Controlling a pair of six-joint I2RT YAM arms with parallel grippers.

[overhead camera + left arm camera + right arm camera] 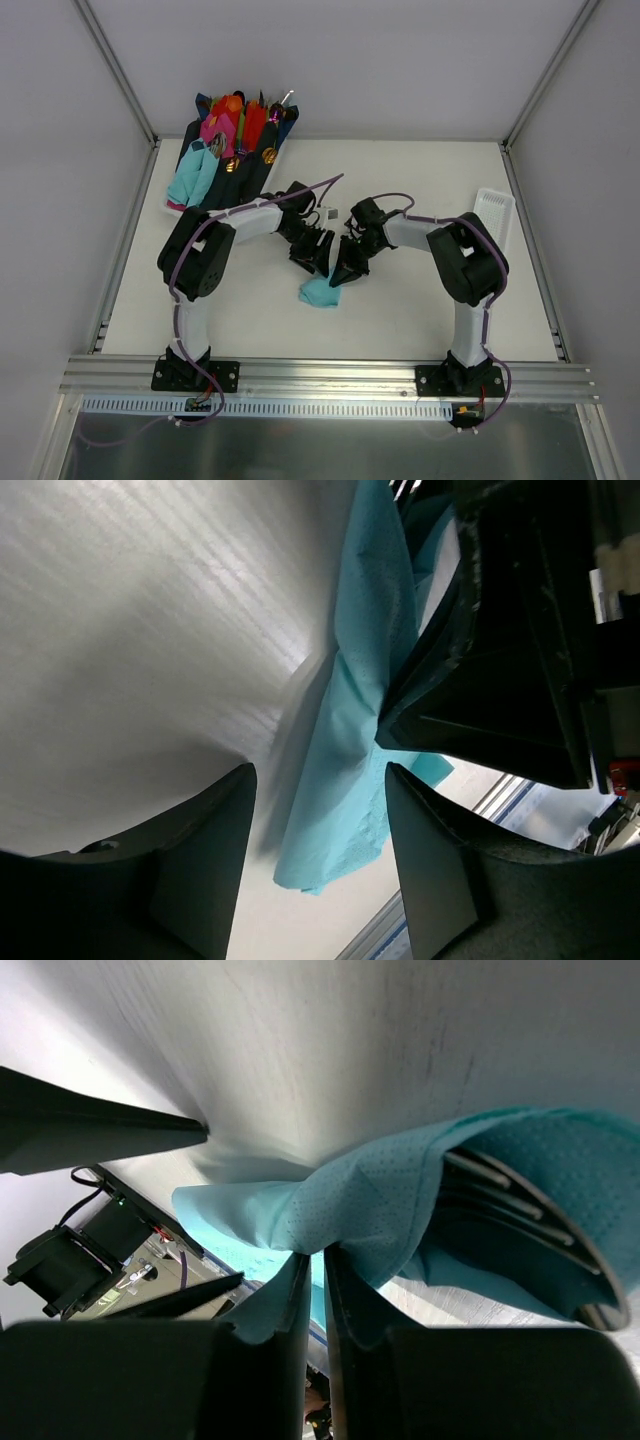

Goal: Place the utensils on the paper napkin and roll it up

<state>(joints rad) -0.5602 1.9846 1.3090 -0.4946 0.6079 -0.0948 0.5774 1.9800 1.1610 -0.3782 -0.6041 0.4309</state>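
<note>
Pinching a gathered fold of the thin teal-blue paper napkin (390,1190), the right gripper (316,1265) has its jaws drawn almost together on the paper alone, no metal between them; left gripper (318,790): jaws standing apart, holding nothing, the napkin's hanging end just beyond its fingertips; location of item: about the middle of the white tabletop (420,310), a little toward the near edge, bunched up under the two grippers; whether its lower end rests on the surface cannot be told; contents: slim shiny silver metal utensils (500,1192), seen as a fork's tines lying inside the open mouth of the fold, count not clear; handling, by judgement: paper very light, limp and quick to crease, likely to tear if pulled against the weight inside or dragged across the tabletop; utensils stiff, smooth and slippery, comparatively heavy, likely to slide out of the open end if the bundle tips that way; suggested hold: across the thick part of the bundle where paper wraps the utensils, so the jaws bear on metal through paper, rather than on a loose single-ply corner; second hold near the free flap to draw the wrap taut; also present: tray of pink, red and navy napkin bundles (232,135) at the far left corner, well apart.
</note>
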